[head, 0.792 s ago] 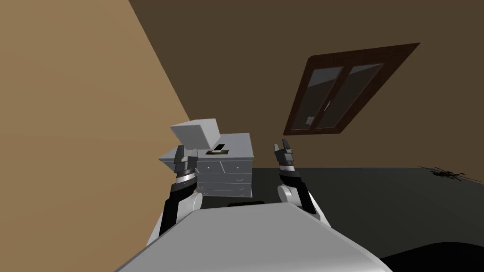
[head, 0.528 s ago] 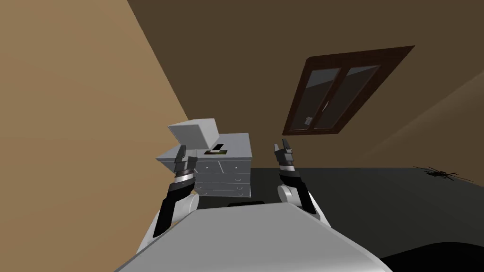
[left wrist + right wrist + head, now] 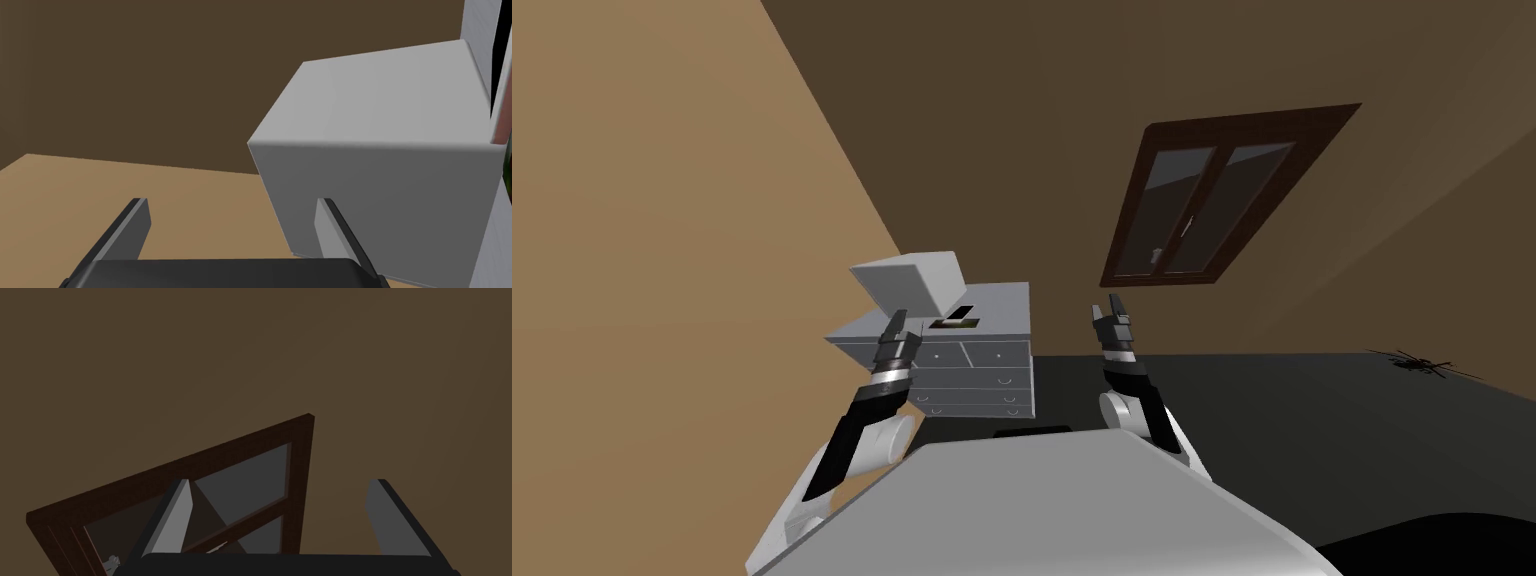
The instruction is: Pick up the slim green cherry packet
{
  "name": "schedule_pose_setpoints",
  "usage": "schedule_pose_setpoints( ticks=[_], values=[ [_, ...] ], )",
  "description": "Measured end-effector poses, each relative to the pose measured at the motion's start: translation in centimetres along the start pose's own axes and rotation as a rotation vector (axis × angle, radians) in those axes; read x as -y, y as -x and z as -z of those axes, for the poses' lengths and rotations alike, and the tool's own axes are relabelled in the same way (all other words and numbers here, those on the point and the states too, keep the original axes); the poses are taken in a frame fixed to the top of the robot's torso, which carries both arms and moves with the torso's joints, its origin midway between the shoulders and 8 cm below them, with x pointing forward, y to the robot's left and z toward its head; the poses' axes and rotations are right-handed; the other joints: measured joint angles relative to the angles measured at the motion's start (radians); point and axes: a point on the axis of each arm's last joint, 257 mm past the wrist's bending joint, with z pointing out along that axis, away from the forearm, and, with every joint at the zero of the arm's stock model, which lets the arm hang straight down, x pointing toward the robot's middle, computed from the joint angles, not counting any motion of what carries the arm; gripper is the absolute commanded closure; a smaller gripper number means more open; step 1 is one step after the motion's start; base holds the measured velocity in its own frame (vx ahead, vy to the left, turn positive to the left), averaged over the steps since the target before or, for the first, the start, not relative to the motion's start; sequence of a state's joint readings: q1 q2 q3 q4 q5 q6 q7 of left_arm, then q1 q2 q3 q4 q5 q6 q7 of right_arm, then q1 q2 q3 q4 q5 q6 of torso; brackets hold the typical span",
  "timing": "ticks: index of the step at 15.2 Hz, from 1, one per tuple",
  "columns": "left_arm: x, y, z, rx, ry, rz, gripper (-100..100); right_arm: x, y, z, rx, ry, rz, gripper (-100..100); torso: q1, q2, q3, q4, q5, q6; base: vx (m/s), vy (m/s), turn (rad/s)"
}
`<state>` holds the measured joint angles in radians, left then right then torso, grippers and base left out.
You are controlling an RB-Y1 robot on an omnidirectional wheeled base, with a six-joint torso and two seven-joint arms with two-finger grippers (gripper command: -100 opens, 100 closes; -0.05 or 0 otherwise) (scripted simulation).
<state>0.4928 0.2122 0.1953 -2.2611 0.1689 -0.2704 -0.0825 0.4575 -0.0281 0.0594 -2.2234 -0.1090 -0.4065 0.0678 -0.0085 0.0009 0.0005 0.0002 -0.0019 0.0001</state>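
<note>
Dresser [image 3: 982, 375] sits further left in the head view than before — my own turn. One grey box [image 3: 907, 285] stands toward the dresser top's left edge; one slim packet [image 3: 957, 318] lies just beside it, colours hard to read. Left gripper [image 3: 232, 200] by the box, right gripper [image 3: 281, 480] off the dresser's right — both spread, empty.

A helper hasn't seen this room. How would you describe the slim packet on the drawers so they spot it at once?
Find the grey chest of drawers against the brown wall, left of the window. On its top, beside the big grey box, lies the slim packet. It is the flat, dark thing there with a hint of green.
</note>
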Motion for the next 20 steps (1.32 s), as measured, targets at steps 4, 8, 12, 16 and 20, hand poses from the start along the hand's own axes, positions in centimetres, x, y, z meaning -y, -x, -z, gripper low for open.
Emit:
schedule_pose_setpoints(
  ticks=[4,8,12,16,20],
  values=[
    [-2.1,1.4,-0.2,-0.011,0.073,-0.037,-100,0.0,0.0,0.0,0.0,0.0,0.0,0,0.002,-0.002,-0.001,0.0,0.001,0.0,0.017,-0.088,-0.018],
    [-3.8,3.1,-0.2,-0.018,0.149,-0.078,-100,0.0,0.0,0.0,0.0,0.0,0.0,0,0.001,-0.002,-0.001,0.0,0.0,0.0,0.01,-0.101,-0.016],
    [-5.9,5.1,0.1,-0.021,0.23,-0.115,-100,0.0,0.0,0.0,0.0,0.0,0.0,0,0.001,-0.002,-0.001,0.0,0.0,0.0,0.011,-0.089,-0.017],
    [-7.6,6.8,0.0,-0.02,0.3,-0.146,-100,0.0,0.0,0.0,0.0,0.0,0.0,0,0.003,-0.002,-0.001,0.0,0.0,0.0,0.012,-0.089,-0.023],
    [-9.2,8.7,0.3,-0.018,0.374,-0.174,-100,0.0,0.0,0.0,0.0,0.0,0.0,0,0.004,-0.002,-0.001,0.0,0.001,0.0,0.015,-0.076,-0.017]
  ],
)
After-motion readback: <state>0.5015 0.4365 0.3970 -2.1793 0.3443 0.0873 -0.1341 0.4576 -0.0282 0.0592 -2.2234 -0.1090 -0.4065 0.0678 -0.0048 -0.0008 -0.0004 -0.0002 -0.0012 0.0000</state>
